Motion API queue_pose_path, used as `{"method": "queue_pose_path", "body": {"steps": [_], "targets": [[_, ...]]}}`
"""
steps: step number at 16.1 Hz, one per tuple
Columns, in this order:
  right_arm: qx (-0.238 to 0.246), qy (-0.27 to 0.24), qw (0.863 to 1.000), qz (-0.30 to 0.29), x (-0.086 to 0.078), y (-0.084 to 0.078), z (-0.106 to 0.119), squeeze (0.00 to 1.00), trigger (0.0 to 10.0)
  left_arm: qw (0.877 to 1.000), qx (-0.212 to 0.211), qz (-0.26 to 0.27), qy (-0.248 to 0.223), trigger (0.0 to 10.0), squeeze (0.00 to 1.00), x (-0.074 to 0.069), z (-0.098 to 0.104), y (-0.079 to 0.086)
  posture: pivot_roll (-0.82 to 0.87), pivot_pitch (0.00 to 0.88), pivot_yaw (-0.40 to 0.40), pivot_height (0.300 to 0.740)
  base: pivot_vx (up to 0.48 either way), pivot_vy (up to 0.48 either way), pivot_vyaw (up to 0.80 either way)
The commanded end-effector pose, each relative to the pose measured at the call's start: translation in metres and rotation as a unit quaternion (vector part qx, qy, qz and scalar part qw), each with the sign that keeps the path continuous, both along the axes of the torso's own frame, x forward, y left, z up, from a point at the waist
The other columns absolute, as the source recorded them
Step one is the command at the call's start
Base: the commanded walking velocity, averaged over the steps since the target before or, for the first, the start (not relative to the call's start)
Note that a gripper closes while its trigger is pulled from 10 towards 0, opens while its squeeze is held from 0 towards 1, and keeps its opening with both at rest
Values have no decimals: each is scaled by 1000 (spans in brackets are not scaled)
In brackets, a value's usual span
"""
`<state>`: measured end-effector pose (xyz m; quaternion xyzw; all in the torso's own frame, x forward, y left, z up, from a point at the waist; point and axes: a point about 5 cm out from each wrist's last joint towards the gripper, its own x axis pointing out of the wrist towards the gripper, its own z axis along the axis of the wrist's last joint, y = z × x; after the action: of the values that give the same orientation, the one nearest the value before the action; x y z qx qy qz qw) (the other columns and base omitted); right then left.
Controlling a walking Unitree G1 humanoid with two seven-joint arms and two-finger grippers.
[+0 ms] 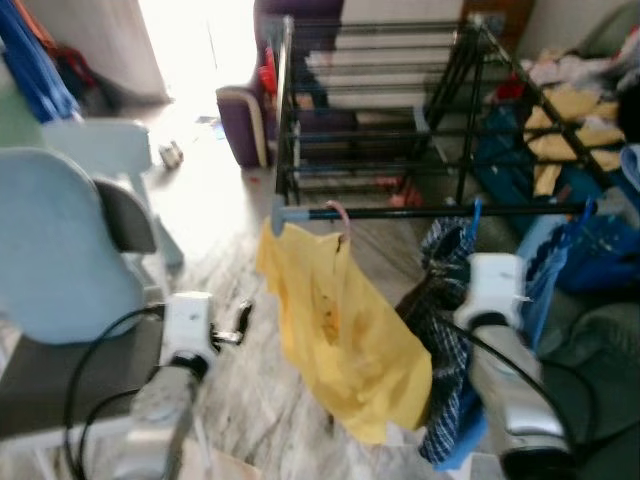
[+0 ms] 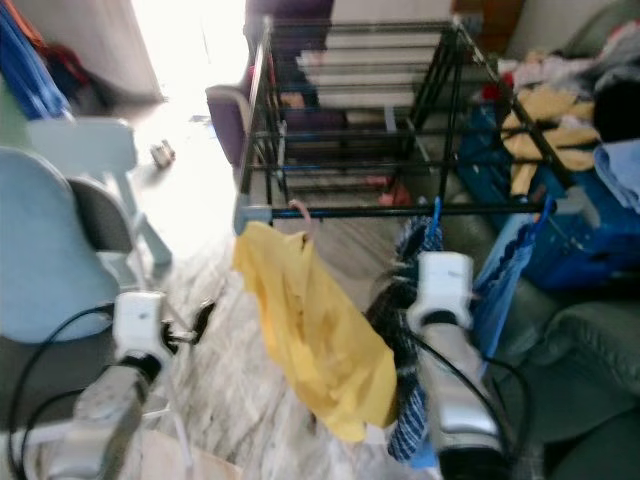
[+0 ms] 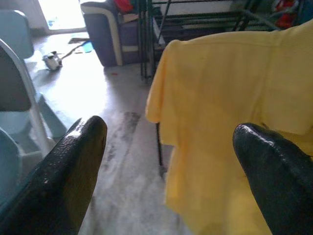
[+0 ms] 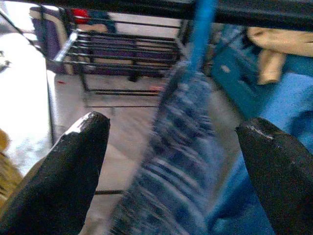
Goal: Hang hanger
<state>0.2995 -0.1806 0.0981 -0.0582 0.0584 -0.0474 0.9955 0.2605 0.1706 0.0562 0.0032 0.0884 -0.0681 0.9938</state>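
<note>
- Closest to us are our two silver arms. Our left gripper (image 3: 166, 161) is low on our left side, above the grey marble floor (image 1: 230, 390). Its two black fingers (image 3: 63, 171) are spread wide apart and hold nothing.
- Our right gripper (image 4: 171, 166) is up near the front bar of the black drying rack (image 1: 400, 212). Its fingers (image 4: 68, 166) are wide open too, and they grip nothing.
- A light blue chair (image 1: 60, 250) stands on our left, just beside our left arm.
- A yellow shirt (image 1: 340, 330) hangs from the front bar on a pink hanger (image 1: 340, 212). It is right in front of our left gripper, but not touching it.
- A blue checked shirt (image 4: 171, 166) hangs next to the yellow one, on a blue hanger (image 4: 200, 29) hooked over the same bar. It is between our right gripper's open fingers, and we cannot tell if they touch it.
- One more blue cloth (image 1: 560, 260) hangs from the bar further to our right.
- Behind the rack is a purple seat (image 1: 245, 120), and the floor there shines bright with light.
- Far to the right lies a pile of yellow and blue clothes (image 1: 570, 130).
</note>
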Motion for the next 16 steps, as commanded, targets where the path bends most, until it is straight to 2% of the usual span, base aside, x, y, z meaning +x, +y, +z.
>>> {"method": "queue_pose_path", "body": {"steps": [1, 3, 5, 6, 7, 8, 9, 10, 11, 16], "targets": [[-4, 12, 1000, -13, -1, -8, -1, 227, 10000, 1000, -1, -6, 5, 10000, 0, 0, 0, -4, -107, 0, 36, 740, 0, 0, 0], [-2, 53, 999, -7, 0, -6, -9, 220, 10000, 1000, -2, -10, 7, 10000, 0, 0, 0, -4, -111, 0, 38, 740, 0, 0, 0], [-5, 72, 997, -9, 0, -7, -13, 204, 10000, 1000, -3, -12, 9, 10000, 0, 0, 0, -5, -111, 0, 38, 740, 0, 0, 0], [-6, 79, 997, -7, 1, -7, -14, 204, 8667, 1000, -3, -13, 9, 10000, 0, 0, 0, -5, -111, 0, 38, 740, 0, 0, 0], [-3, 88, 996, -3, 1, -6, -15, 200, 1451, 1000, -3, -13, 10, 10000, 0, 0, 0, -5, -110, 0, 37, 740, 0, 0, 0], [4, 99, 995, 1, 2, -5, -17, 196, 0, 1000, -3, -13, 11, 10000, 0, 0, 0, -5, -110, 0, 35, 740, 0, 0, 0], [21, 115, 993, 10, 4, -3, -19, 153, 0, 1000, -3, -14, 12, 10000, 0, 0, 0, -5, -110, 0, 36, 740, 0, 0, 0], [34, 127, 991, 8, 5, -4, -20, 51, 0, 1000, -3, -15, 14, 10000, 0, 1, -1, -5, -109, 0, 35, 740, 0, 0, 0], [40, 138, 990, 7, 5, -4, -22, 0, 0, 1000, -3, -16, 16, 10000, 0, 1, -1, -4, -109, 0, 36, 740, 0, 0, 0], [55, 162, 985, 13, 8, -4, -25, 0, 0, 999, 2, -25, 21, 10000, 0, 1, -3, -6, -108, 0, 38, 740, 0, 0, 0]]}}
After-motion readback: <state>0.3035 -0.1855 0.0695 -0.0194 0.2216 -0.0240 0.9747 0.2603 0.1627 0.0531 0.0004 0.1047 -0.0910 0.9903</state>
